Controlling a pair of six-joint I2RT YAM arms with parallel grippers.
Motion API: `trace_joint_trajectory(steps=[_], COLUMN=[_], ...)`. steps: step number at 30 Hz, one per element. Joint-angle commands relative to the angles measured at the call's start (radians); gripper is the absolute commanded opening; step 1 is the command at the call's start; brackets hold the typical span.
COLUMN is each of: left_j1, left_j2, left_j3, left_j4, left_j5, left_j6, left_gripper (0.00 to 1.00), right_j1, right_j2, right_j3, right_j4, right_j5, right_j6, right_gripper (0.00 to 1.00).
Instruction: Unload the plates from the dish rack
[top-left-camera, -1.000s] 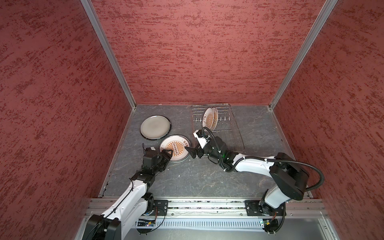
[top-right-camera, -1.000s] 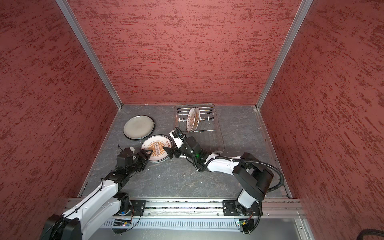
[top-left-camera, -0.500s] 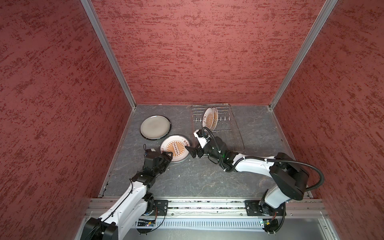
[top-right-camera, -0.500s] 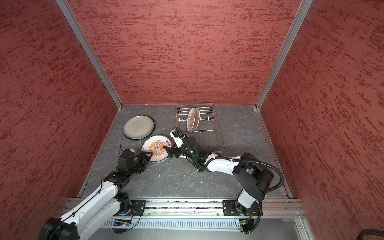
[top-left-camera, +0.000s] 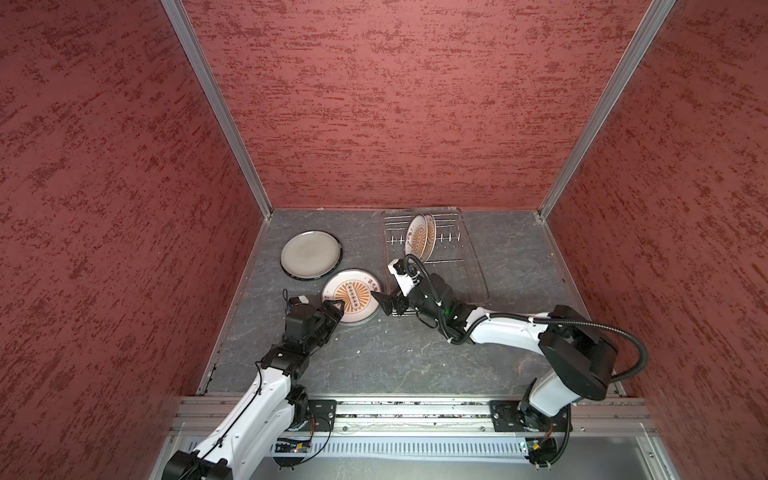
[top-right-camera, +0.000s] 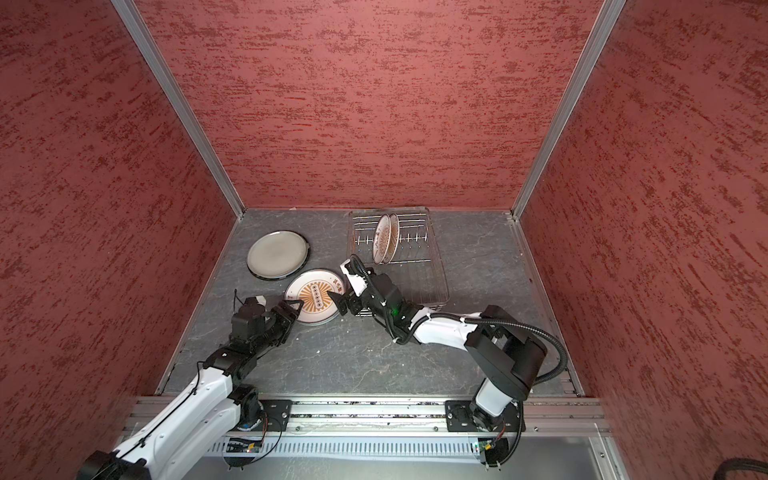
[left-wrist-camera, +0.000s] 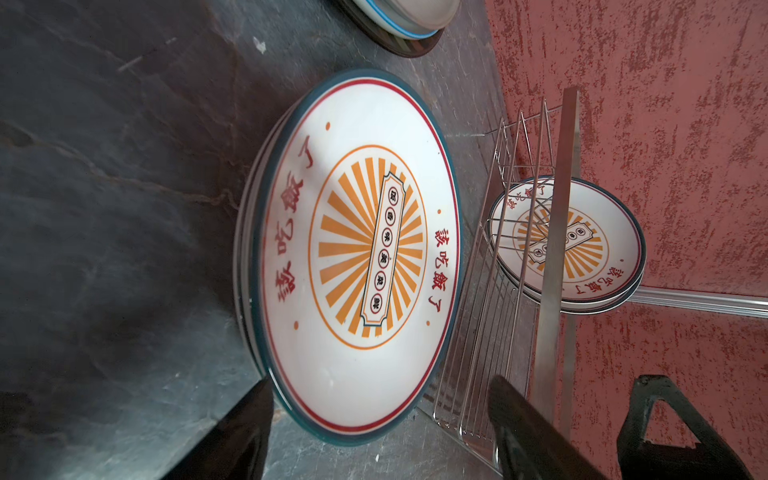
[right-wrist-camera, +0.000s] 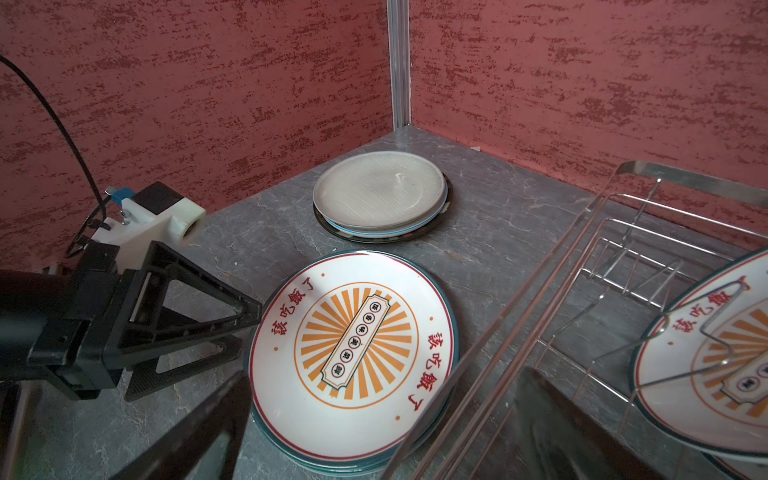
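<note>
I see the flat stack of sunburst plates flanked: left gripper at its near-left rim, right gripper at its right rim, both spread wide, leaving little room there. The grey plates close off the back left; the dish rack and its two upright plates bar the back right. A lane of tabletop runs between them, and the near tabletop lies open.
</note>
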Motion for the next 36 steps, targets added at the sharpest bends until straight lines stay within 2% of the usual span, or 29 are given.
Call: trace_joint_trajectory(steps=[1,4,6,10,14,17,20,23,29,32,36], left_j1=[0.004,0.000,-0.024,-0.113,-0.185,-0.214,-0.220,-0.219,-0.227,-0.236,-0.243], left_j2=[-0.037,-0.091,-0.141,-0.251,-0.330,-0.340,-0.306,-0.249,-0.108,-0.052,-0.036], left_j3=[-0.001,-0.006,-0.012,-0.073,-0.101,-0.093,-0.089,-0.084,-0.106,-0.123,-0.120], left_j4=[-0.022,-0.031,-0.006,0.116,0.163,0.158,0.182,0.237,0.509,0.639,0.644], left_j5=[-0.021,-0.025,-0.017,-0.043,-0.066,-0.097,-0.113,-0.080,0.125,0.152,0.169], left_j6=[0.014,0.033,0.059,0.114,0.185,0.221,0.235,0.272,0.429,0.490,0.518], left_gripper=[0.86,1.00,0.99,0.99,0.99,0.99,0.99,0.99,0.99,0.99,0.99], right_j1=[0.007,0.007,0.007,0.006,0.001,-0.020,-0.059,-0.106,-0.193,-0.257,-0.293], right_j2=[-0.065,-0.130,-0.160,-0.161,-0.202,-0.243,-0.301,-0.357,-0.407,-0.378,-0.342], right_j3=[-0.076,-0.202,-0.235,-0.227,-0.239,-0.252,-0.272,-0.280,-0.271,-0.232,-0.183], right_j4=[0.166,0.358,0.389,0.336,0.343,0.307,0.254,0.175,0.103,0.077,0.055], right_j5=[0.098,0.143,0.155,0.231,0.317,0.382,0.398,0.370,0.285,0.178,0.104], right_j6=[0.006,0.015,0.014,0.034,0.092,0.166,0.258,0.336,0.377,0.376,0.366], right_gripper=[0.99,0.99,0.99,0.99,0.99,0.99,0.99,0.99,0.99,0.99,0.98])
